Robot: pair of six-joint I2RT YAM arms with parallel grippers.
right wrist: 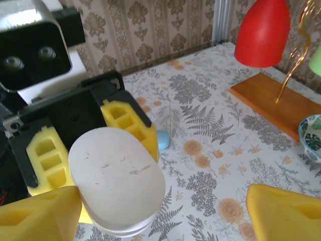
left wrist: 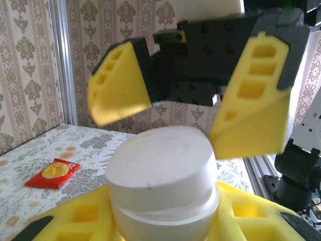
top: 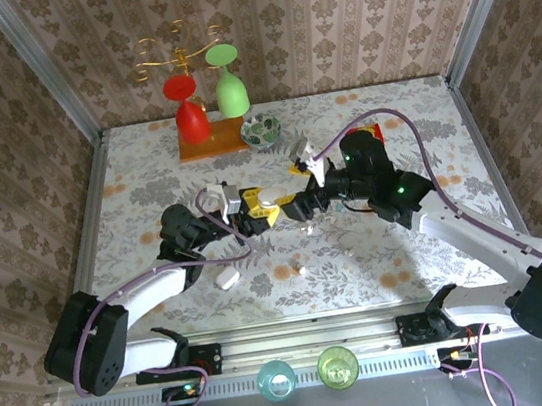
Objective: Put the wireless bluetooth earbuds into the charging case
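My left gripper (top: 257, 208) (left wrist: 163, 223) is shut on a white pebble-shaped charging case (left wrist: 160, 175) (right wrist: 118, 178), whose lid is closed, and holds it above the middle of the table. Its yellow fingers (right wrist: 130, 125) press the case's sides. My right gripper (top: 290, 205) (right wrist: 163, 216) faces it with its jaws wide open, one yellow fingertip at the edge of the case's top and the other well away from it. One tiny whitish earbud (top: 302, 271) lies on the table nearer the front. A second white case-like piece (top: 226, 277) lies to its left.
A light blue case (right wrist: 163, 139) lies on the table just behind the held case. A wooden stand with red and green glasses (top: 209, 121) and a patterned bowl (top: 261, 129) stand at the back. A red packet (left wrist: 52, 173) lies at the back right. Two cups (top: 275, 377) sit on the front rail.
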